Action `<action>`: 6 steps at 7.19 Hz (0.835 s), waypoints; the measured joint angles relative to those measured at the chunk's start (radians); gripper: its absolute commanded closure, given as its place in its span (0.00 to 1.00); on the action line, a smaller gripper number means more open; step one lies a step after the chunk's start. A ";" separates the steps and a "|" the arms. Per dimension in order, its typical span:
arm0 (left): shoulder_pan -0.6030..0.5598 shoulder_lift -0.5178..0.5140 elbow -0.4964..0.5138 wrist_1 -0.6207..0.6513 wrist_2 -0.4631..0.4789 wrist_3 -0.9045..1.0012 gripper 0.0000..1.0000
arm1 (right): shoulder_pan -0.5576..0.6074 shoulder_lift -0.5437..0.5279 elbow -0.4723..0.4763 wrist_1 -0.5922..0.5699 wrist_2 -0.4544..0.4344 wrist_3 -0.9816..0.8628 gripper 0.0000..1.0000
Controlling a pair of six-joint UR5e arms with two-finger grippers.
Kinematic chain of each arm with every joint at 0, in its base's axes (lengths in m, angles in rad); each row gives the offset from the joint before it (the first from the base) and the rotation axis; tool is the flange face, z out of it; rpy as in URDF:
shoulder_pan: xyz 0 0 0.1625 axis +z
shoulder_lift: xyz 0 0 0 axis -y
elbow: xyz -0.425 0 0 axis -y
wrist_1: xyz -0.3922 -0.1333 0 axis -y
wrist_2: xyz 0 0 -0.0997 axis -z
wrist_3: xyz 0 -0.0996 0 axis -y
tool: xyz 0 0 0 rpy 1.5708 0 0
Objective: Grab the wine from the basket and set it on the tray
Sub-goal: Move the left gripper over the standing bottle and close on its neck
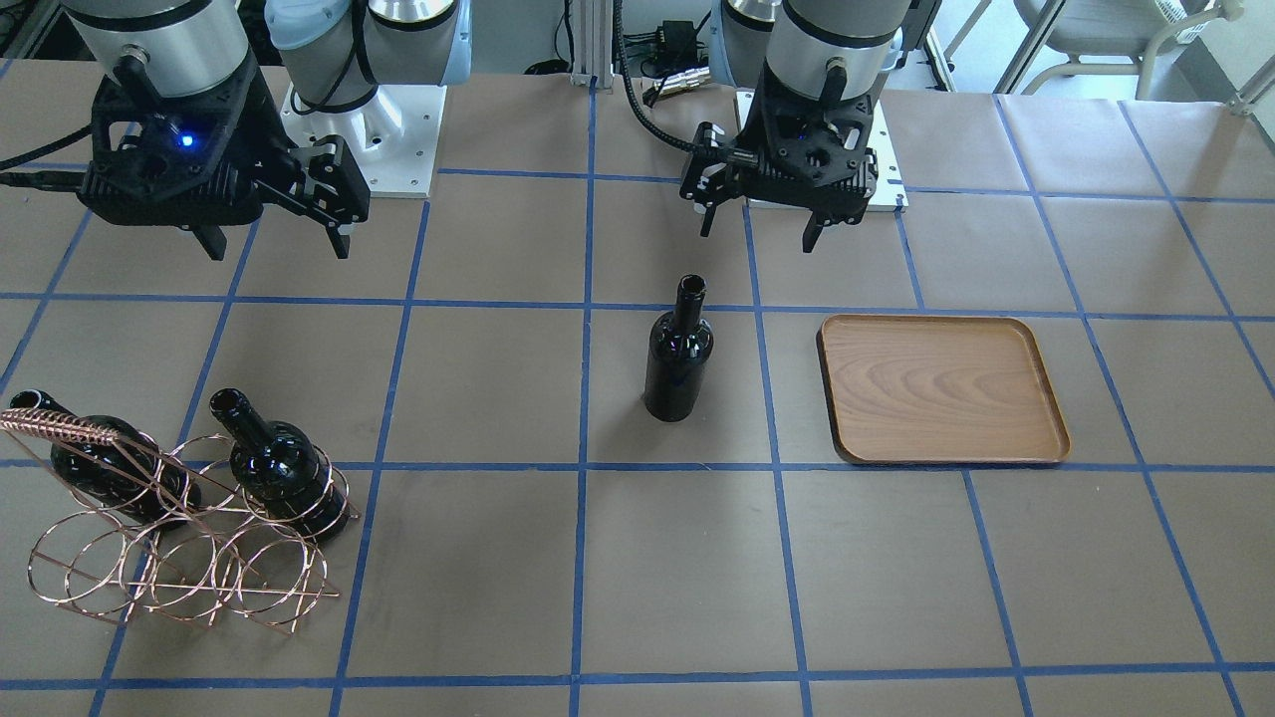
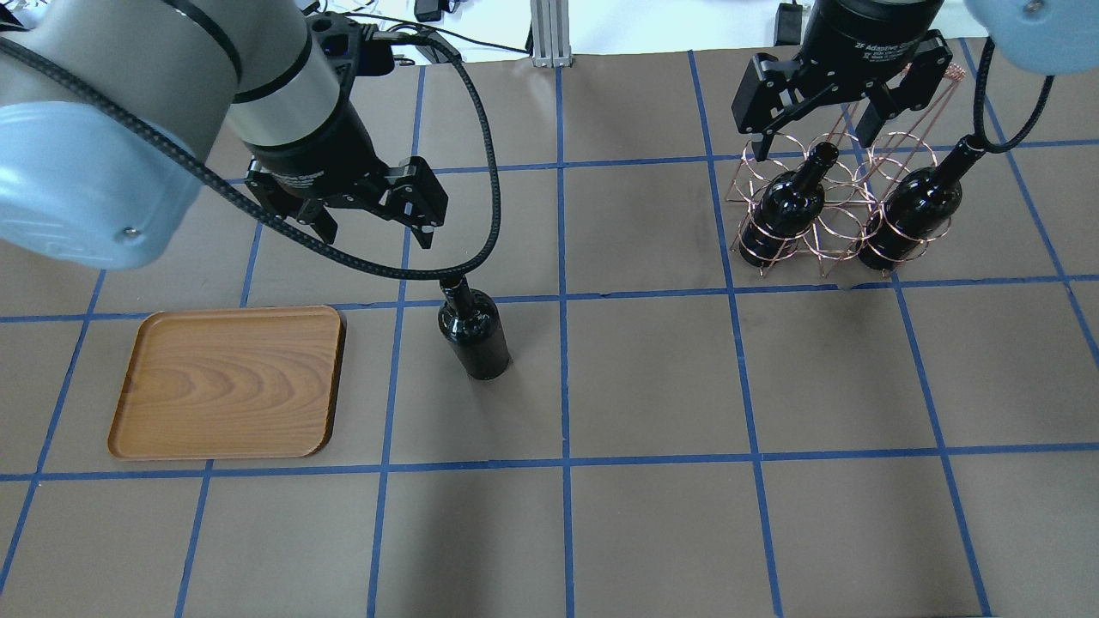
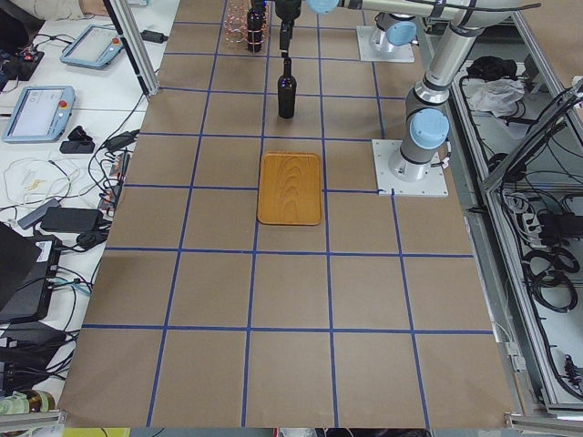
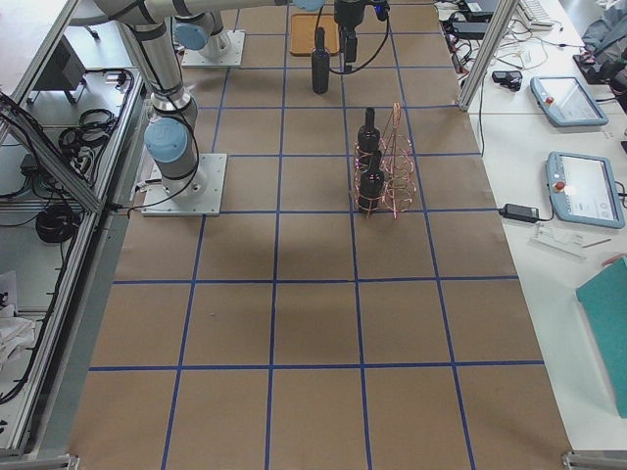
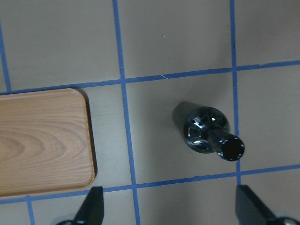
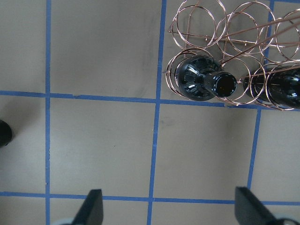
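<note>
One black wine bottle [image 1: 677, 358] stands upright on the table, just beside the empty wooden tray [image 1: 941, 388]. My left gripper [image 2: 369, 219] is open and empty, hovering above and behind this bottle [image 2: 475, 335]. The left wrist view shows the bottle [image 5: 206, 131] from above, right of the tray [image 5: 42, 140]. The copper wire basket [image 2: 837, 227] holds two more bottles, tilted in its rings [image 2: 786, 206] [image 2: 914, 206]. My right gripper [image 2: 807, 133] is open and empty, above the basket's back. The right wrist view shows the nearer basket bottle [image 6: 201, 79].
The table is brown paper with a blue tape grid. The arm bases stand on white plates [image 1: 369, 139] at the robot's edge. The basket [image 1: 179, 558] sits right of the table's middle as the robot sees it.
</note>
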 measured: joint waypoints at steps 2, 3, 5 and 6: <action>-0.036 -0.059 -0.007 0.027 -0.001 -0.010 0.01 | 0.000 0.001 0.004 -0.006 -0.001 0.003 0.01; -0.050 -0.085 -0.014 0.031 -0.001 -0.012 0.02 | 0.000 0.001 0.007 -0.011 -0.002 0.008 0.00; -0.065 -0.117 -0.041 0.032 0.002 -0.009 0.07 | -0.001 -0.013 0.009 -0.041 -0.003 0.010 0.00; -0.068 -0.125 -0.061 0.036 0.002 -0.005 0.13 | 0.000 -0.025 0.013 -0.058 -0.002 0.012 0.00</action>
